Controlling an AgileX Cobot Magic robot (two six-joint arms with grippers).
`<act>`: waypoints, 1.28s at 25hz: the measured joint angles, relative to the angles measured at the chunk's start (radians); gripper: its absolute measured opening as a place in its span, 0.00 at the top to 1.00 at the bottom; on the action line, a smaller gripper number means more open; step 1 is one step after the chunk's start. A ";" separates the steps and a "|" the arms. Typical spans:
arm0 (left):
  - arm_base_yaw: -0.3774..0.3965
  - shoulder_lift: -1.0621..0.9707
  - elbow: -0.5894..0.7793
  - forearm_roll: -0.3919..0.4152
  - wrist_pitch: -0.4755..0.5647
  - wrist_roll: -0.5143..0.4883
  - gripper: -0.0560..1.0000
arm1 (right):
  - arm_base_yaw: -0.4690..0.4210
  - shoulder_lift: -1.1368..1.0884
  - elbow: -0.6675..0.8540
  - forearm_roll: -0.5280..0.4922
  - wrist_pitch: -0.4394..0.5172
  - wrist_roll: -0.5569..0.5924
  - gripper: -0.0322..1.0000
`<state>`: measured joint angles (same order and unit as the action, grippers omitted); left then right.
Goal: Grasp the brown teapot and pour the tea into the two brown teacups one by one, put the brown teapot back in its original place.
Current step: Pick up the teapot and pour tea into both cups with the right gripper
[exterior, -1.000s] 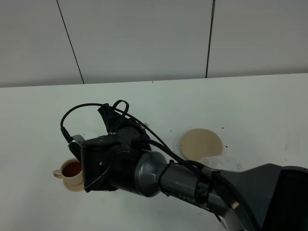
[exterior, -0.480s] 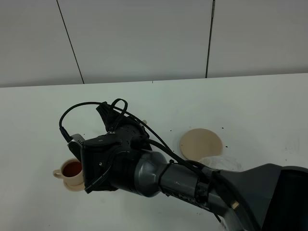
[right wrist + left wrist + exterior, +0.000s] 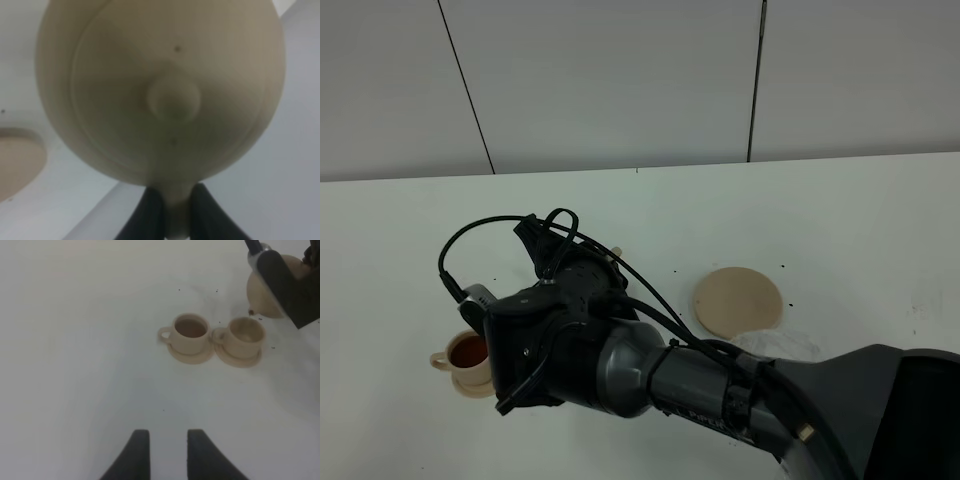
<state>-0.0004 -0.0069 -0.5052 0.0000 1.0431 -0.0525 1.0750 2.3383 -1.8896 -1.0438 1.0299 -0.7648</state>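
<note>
Spanning the scene, the white table (image 3: 840,210) carries everything. The right arm (image 3: 650,370) reaches across it, and the jaws of the right gripper (image 3: 172,200) are clamped on the handle of the brown teapot (image 3: 260,300), held just beside the second teacup (image 3: 245,332). The wide saucer disc (image 3: 739,300) lies bare, well apart. The first teacup (image 3: 190,330) holds dark tea. The left gripper (image 3: 167,435) hovers with jaws apart and empty.

Right arm (image 3: 630,365): black boxy housing behind the jaws, then a glossy grey cylindrical link with faint lettering. Black cables (image 3: 470,230) loop off the housing. Left gripper (image 3: 167,435), right gripper (image 3: 176,192): dark, smooth, tapered fingers.
</note>
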 joint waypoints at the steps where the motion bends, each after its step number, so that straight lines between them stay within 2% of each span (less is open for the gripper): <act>1: 0.000 0.000 0.000 0.000 0.000 0.000 0.71 | 0.000 0.000 0.012 -0.006 0.000 0.000 0.88; 32: 0.000 0.000 0.000 0.000 0.000 0.000 0.71 | 0.028 0.002 0.047 -0.137 -0.022 0.040 0.88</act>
<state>-0.0004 -0.0069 -0.5052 0.0000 1.0431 -0.0525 1.1035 2.3402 -1.8428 -1.1807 1.0075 -0.7245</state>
